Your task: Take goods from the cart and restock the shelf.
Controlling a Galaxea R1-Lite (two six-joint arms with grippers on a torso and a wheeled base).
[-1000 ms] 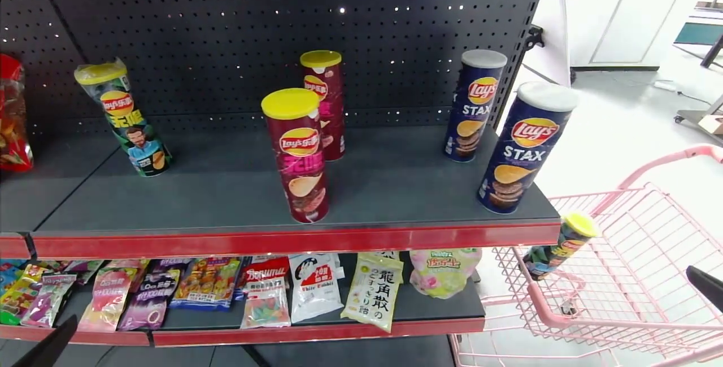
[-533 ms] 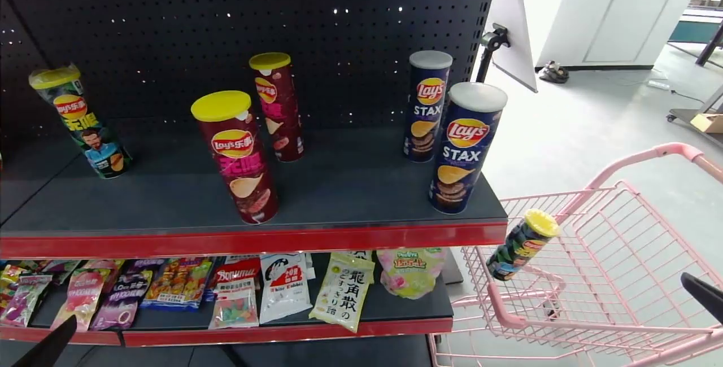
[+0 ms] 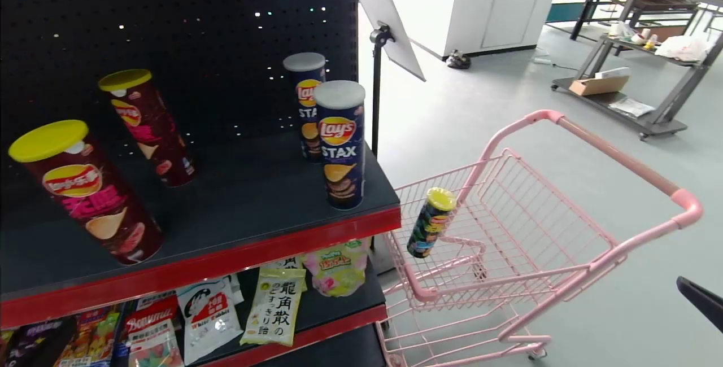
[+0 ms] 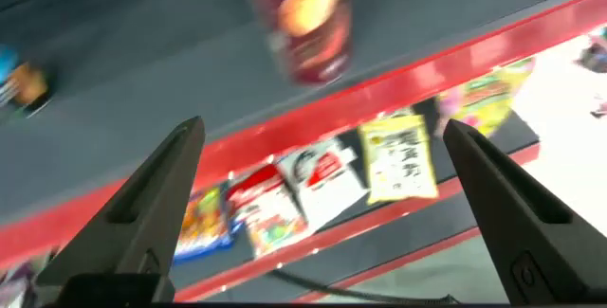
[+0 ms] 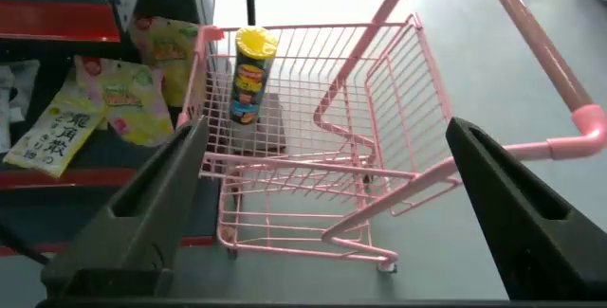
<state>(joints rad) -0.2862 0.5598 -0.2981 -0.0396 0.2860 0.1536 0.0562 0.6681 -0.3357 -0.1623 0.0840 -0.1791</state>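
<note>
Where the grey floor [image 3: 508, 101] meets its right end, the tall black pegboard shelf unit [image 3: 243, 197] with red-edged boards takes up the robot's left side. The pink wire shopping cart [image 3: 615, 159] stands just beside that end, on the robot's right.

On the upper board two maroon chip cans with yellow lids [image 3: 85, 192] stand upright, one near the front edge. The other maroon can [image 3: 149, 127] stands behind it, closer to the pegboard. Two navy chip cans with grey lids [image 3: 340, 147] stand at the board's right end. One is near the front right corner, and the second navy can [image 3: 305, 96] is just behind it, partly hidden.

The one item in the cart's basket is a green-and-black chip can with a yellow lid [image 3: 430, 223]. It leans tilted, lid up, in the corner nearest the shelf, against the wire wall.

On the lower board flat snack bags [image 3: 277, 310] lie in a row along the front edge. Among them are a pale yellow packet, a green pouch and a white bag.

The left gripper [image 4: 318, 223] hangs in front of the shelf's red front edges, its two dark fingers spread wide with nothing between them. The right gripper [image 5: 322, 223] hangs above the floor facing the cart. Its fingers are likewise wide apart and empty, well apart from the can in the basket.
</note>
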